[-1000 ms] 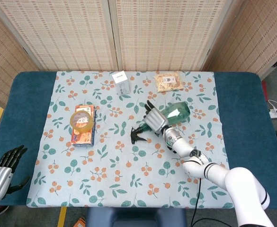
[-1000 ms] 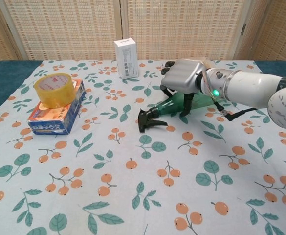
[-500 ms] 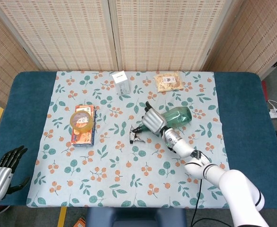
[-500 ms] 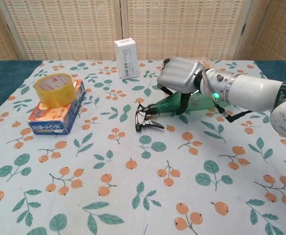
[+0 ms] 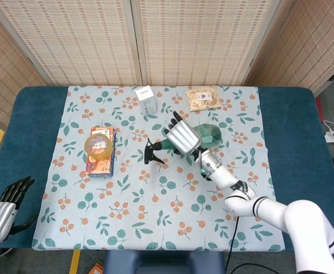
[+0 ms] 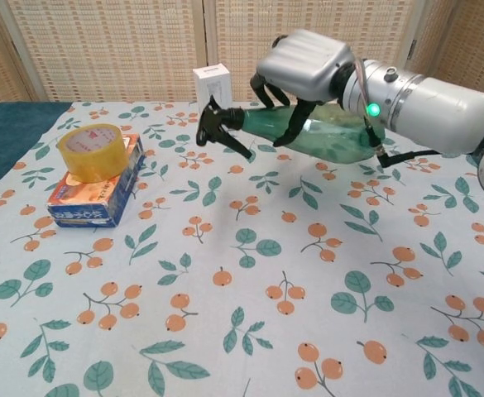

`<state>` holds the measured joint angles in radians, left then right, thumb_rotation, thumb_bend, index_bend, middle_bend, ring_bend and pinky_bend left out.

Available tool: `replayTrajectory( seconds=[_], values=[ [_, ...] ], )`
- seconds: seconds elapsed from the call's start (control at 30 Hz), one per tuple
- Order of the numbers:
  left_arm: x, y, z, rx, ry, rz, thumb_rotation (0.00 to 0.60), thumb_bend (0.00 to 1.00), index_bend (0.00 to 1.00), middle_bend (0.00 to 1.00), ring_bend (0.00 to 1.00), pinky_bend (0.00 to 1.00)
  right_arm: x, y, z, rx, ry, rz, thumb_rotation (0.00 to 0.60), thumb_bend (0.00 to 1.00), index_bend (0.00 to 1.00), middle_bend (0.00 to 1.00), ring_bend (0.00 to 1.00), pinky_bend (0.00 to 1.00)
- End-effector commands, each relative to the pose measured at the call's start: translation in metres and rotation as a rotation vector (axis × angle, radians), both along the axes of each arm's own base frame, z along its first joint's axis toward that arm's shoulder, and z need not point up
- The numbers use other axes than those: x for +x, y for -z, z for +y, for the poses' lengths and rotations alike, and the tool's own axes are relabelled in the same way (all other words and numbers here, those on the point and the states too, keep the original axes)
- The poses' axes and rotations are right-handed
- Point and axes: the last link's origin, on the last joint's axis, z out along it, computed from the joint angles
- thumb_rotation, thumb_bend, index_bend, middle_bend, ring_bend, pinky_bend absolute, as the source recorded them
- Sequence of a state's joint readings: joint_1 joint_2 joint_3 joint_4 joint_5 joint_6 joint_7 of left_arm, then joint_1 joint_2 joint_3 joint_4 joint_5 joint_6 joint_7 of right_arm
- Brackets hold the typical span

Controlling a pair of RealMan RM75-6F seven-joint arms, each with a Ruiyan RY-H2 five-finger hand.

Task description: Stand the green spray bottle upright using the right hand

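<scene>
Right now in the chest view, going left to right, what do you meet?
Yellow tape roll on its orange box → white carton → green spray bottle, held off the table by the right hand.

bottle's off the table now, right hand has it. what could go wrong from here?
1. The right hand grips the green spray bottle from above while it is roughly horizontal; rotating it upright could let it slip in the fingers.
2. The black trigger nozzle points toward the tape roll; a swing that way might knock it off its box.
3. Set down tilted on the floral cloth, the bottle may topple.
</scene>
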<state>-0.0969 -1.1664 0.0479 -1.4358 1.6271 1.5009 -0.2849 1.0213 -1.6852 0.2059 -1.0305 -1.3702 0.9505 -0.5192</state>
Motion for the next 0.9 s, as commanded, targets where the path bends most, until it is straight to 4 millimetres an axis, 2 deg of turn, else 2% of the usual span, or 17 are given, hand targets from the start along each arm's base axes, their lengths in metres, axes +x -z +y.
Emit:
replayTrajectory(
  seconds=[0.03, 0.23, 0.37, 0.47, 0.5, 0.53, 0.63, 0.73, 0.9],
  values=[
    [0.001, 0.000, -0.001, 0.000, 0.002, 0.000, 0.600, 0.26, 0.00, 0.00, 0.00, 0.07, 0.011, -0.045, 0.014, -0.063, 0.066, -0.190, 0.600, 0.03, 0.84, 0.66, 0.37, 0.21],
    [0.002, 0.001, -0.002, -0.002, 0.007, 0.003, 0.600, 0.26, 0.00, 0.00, 0.00, 0.07, 0.014, -0.073, 0.041, -0.083, 0.164, -0.407, 0.600, 0.04, 0.84, 0.66, 0.38, 0.22],
    [0.002, 0.001, -0.002, -0.002, 0.008, 0.003, 0.600, 0.26, 0.00, 0.00, 0.00, 0.07, 0.013, -0.079, 0.046, -0.085, 0.180, -0.483, 0.600, 0.05, 0.84, 0.66, 0.39, 0.22],
    [0.002, 0.001, -0.002, -0.001, 0.009, 0.002, 0.600, 0.26, 0.00, 0.00, 0.00, 0.07, 0.004, -0.086, 0.054, -0.072, 0.214, -0.726, 0.600, 0.05, 0.84, 0.66, 0.39, 0.22],
    [0.002, 0.001, -0.002, -0.001, 0.010, 0.002, 0.600, 0.26, 0.00, 0.00, 0.00, 0.07, -0.006, -0.085, 0.058, -0.011, 0.245, -0.923, 0.600, 0.05, 0.83, 0.66, 0.39, 0.22],
    [0.002, 0.001, -0.002, -0.001, 0.011, 0.001, 0.600, 0.26, 0.00, 0.00, 0.00, 0.07, -0.022, -0.082, 0.057, 0.015, 0.221, -1.046, 0.600, 0.05, 0.82, 0.66, 0.39, 0.22],
    [0.003, 0.002, -0.002, 0.000, 0.013, 0.002, 0.600, 0.26, 0.00, 0.00, 0.00, 0.07, -0.047, -0.064, 0.056, 0.074, 0.220, -1.254, 0.600, 0.05, 0.82, 0.66, 0.39, 0.23],
    [0.002, 0.002, -0.002, -0.001, 0.012, 0.003, 0.600, 0.26, 0.00, 0.00, 0.00, 0.07, -0.062, -0.044, 0.058, 0.125, 0.254, -1.410, 0.600, 0.05, 0.82, 0.66, 0.39, 0.23],
    [0.001, 0.002, -0.002, -0.001, 0.005, -0.004, 0.600, 0.26, 0.00, 0.00, 0.00, 0.07, -0.076, -0.018, 0.062, 0.166, 0.230, -1.403, 0.600, 0.05, 0.81, 0.66, 0.39, 0.25]
  ],
)
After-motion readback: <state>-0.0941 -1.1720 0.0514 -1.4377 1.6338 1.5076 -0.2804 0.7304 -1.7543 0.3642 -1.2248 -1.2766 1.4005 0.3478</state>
